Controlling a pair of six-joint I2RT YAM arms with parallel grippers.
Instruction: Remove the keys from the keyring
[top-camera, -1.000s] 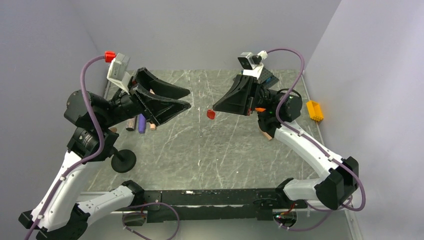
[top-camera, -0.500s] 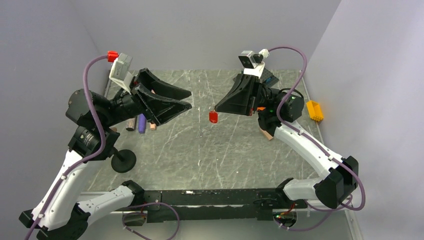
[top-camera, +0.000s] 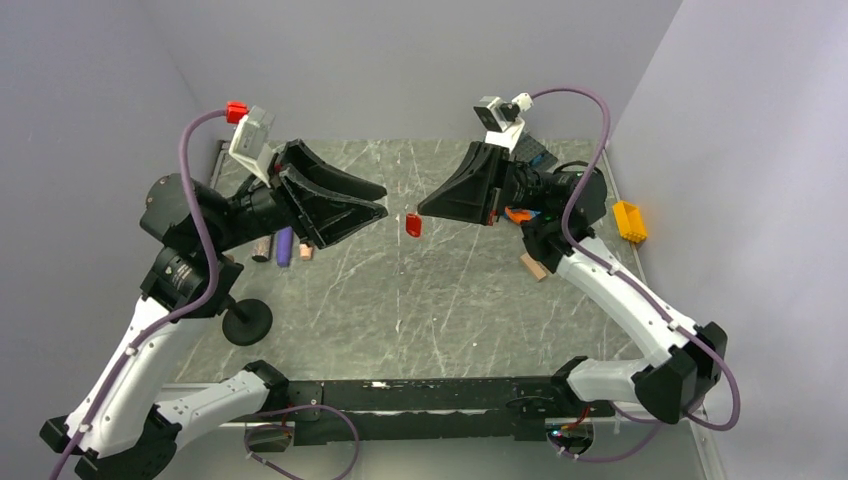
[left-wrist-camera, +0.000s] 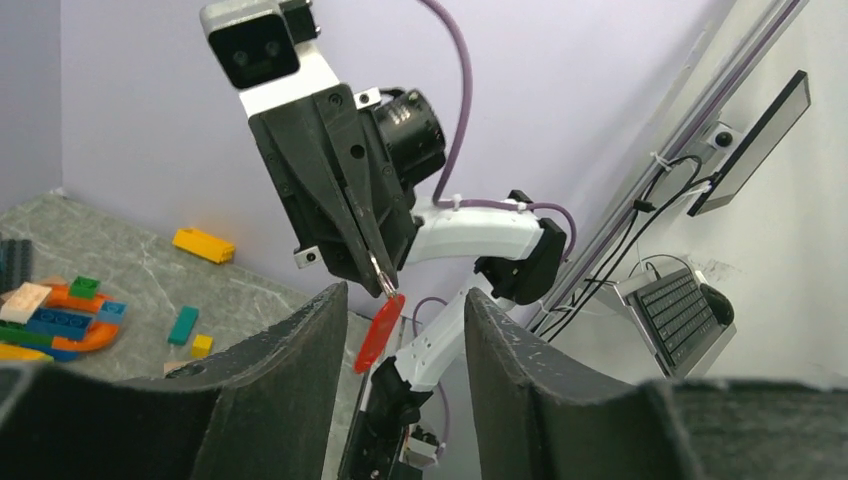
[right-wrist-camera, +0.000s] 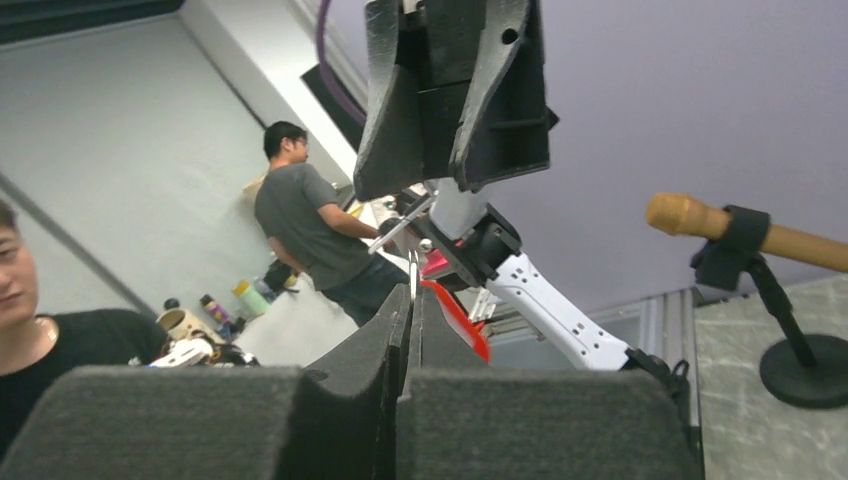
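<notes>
Grey veined stone-look table (top-camera: 400, 300) below. Left gripper (top-camera: 383, 198): black wedge fingers part open, the free one, mouth aimed at the keyring. Right gripper (top-camera: 421, 211): fingers pressed together, pinching the keyring (top-camera: 413, 225) by its thin wire loop, mid-air btwn both tips. Its glossy red plastic part hangs approx vertical, just off the left tips. Key (right-wrist-camera: 398, 228): thin silver sliver, prob slanting off the loop; can't confirm.
</notes>
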